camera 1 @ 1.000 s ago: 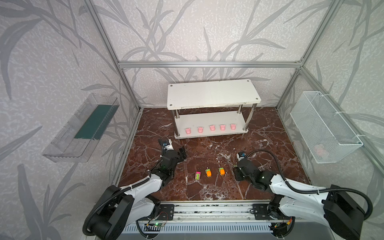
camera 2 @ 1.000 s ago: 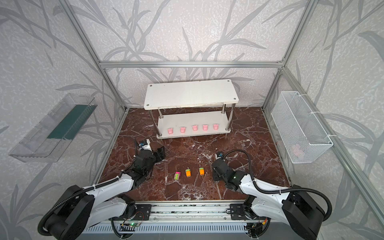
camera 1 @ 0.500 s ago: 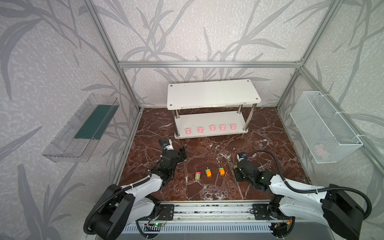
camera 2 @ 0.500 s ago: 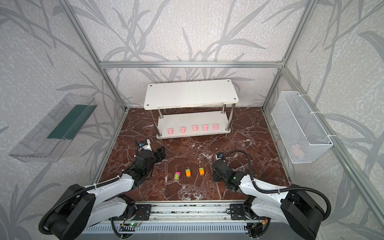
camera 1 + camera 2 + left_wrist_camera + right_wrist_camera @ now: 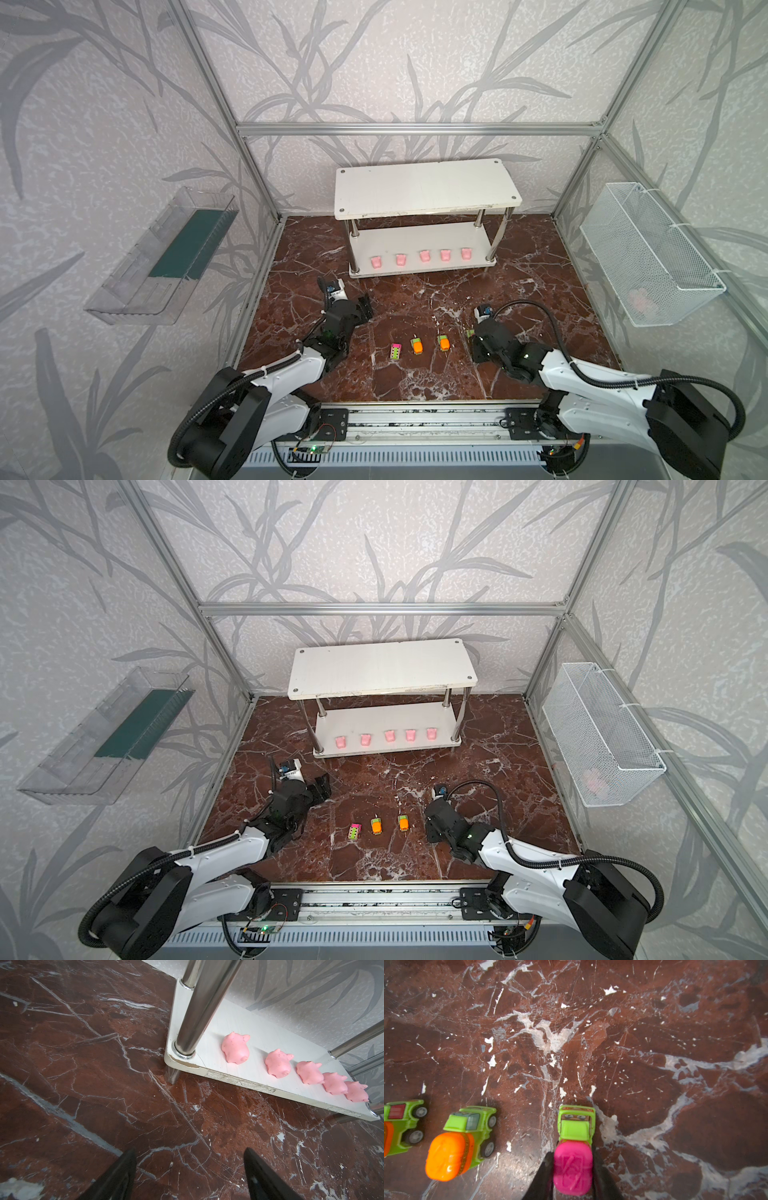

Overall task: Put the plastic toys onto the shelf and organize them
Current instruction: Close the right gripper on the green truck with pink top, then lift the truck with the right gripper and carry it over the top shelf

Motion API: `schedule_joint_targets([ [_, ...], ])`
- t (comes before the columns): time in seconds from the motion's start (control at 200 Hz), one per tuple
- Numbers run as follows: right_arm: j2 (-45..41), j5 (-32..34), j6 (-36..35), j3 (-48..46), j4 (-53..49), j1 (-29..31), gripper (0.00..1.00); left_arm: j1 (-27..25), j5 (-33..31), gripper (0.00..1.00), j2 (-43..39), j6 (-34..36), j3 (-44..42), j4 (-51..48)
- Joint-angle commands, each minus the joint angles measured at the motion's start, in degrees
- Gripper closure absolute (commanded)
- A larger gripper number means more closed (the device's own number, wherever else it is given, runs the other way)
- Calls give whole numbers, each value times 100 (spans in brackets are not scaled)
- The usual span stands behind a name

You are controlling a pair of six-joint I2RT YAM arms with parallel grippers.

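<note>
On the left wall hangs a clear tray [image 5: 166, 257] with a dark green liner. Just right of it, the left tool [image 5: 189, 1151] hovers low over the marble tabletop [image 5: 415, 299], released: its black fingers stand wide apart with only bare stone between them, and it points at the near left corner of the shelf [image 5: 424, 187]. The white shelf stands at the back against the wall. Five pink toys [image 5: 424, 255] sit in a row along the front edge of its lower board, and its top board is bare. Nearer the front, three cars rest in a line on the tabletop: a pink-and-green car [image 5: 395, 351], then an orange car [image 5: 417, 345], then a second orange car [image 5: 444, 343]. Just right of these, the right tool [image 5: 572, 1151] grasps a fourth, pink-backed car [image 5: 576, 1126], one finger against each side. Whether its wheels touch the stone cannot be told. On the right wall hangs a white wire basket [image 5: 648, 253] holding something pale pink, too blurred to name.
</note>
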Motion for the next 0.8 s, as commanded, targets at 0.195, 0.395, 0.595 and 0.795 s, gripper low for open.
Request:
schedule_joint_targets([
  [0.195, -614, 103, -100, 272, -749, -40, 73, 22, -49, 21, 48, -96, -53, 126],
  [0.395, -1290, 228, -211, 1102, -2143, -40, 73, 20, -48, 21, 13, -86, -62, 108],
  [0.595, -1461, 305, -451, 2542, -3650, -40, 74, 32, -24, 21, -48, -69, -19, 27],
  [0.795, -1022, 326, -802, 4322, -4699, -40, 73, 38, 4, 21, -51, -45, 21, -56],
])
